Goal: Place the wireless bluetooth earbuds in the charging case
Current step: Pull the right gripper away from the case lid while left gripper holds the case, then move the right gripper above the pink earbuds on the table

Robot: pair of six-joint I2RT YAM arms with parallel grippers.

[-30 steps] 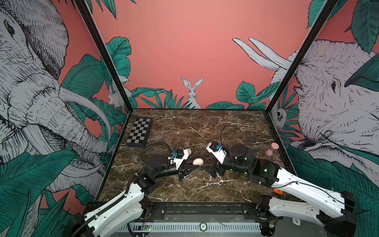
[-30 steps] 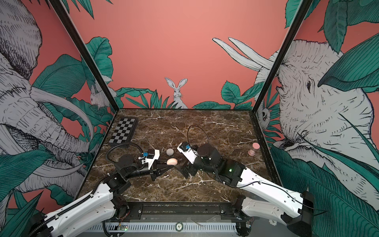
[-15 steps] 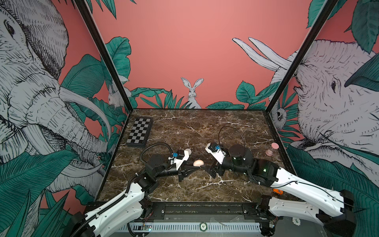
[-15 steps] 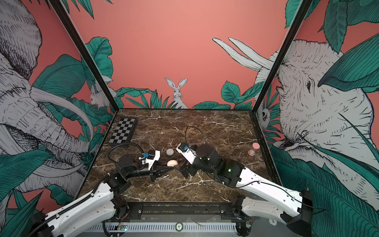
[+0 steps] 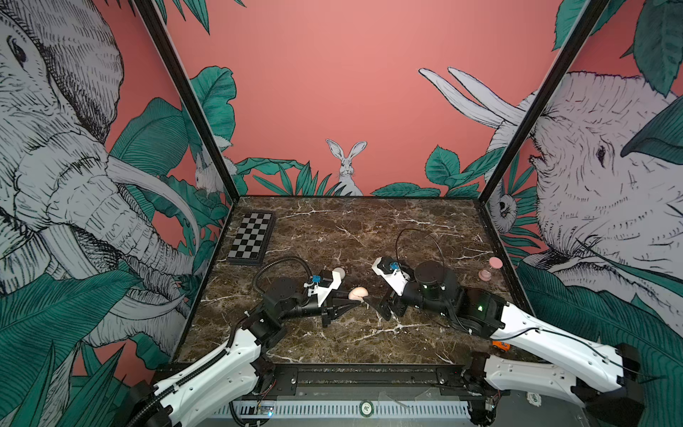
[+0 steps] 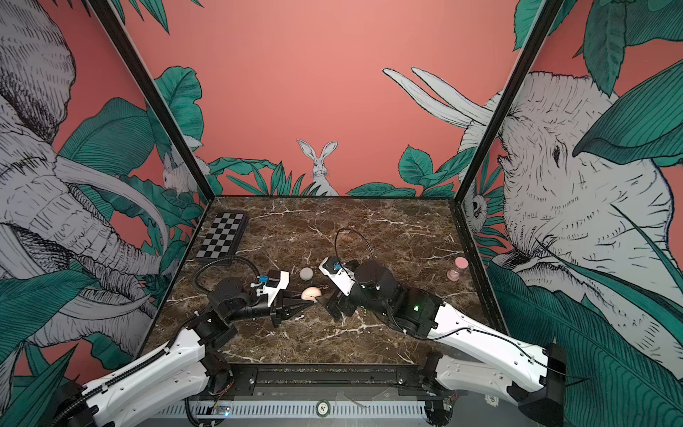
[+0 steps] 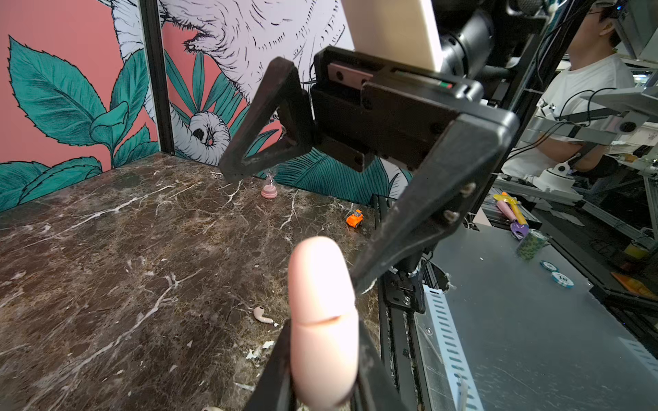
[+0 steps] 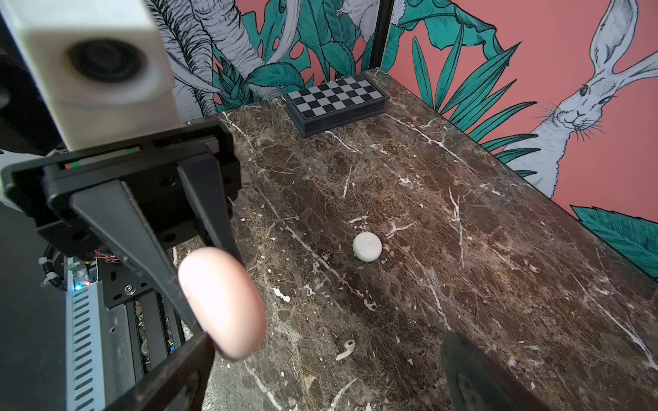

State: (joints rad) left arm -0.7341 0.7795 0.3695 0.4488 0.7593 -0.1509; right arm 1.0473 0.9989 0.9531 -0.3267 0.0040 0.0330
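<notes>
left pincer (image 5: pixel 359 301) edged rightward, clamped on pink charging case (image 5: pixel 358 292); right pincer (image 7: pixel 293 229) spread wide; earbud (image 8: pixel 345 350) on marble (image 8: pixel 463 213).

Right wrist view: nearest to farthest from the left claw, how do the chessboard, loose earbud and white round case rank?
1. earbud, lying just beside the left gripper and its pink case.
2. white round case, out mid-table.
3. chessboard, far corner.

walls: you've got a salmon-pink back wall (image 5: pixel 332 74) with a rabbit (image 5: pixel 346 166), elephant murals (image 5: pixel 55 166) plus teal leaves (image 5: pixel 214 96) on both sides | frame: black corner posts (image 5: pixel 186 92) | floor: dark brown marble top (image 5: pixel 351 229), white veins | light: soft and even | out front: grey metal bench (image 7: pixel 534 338)
</notes>
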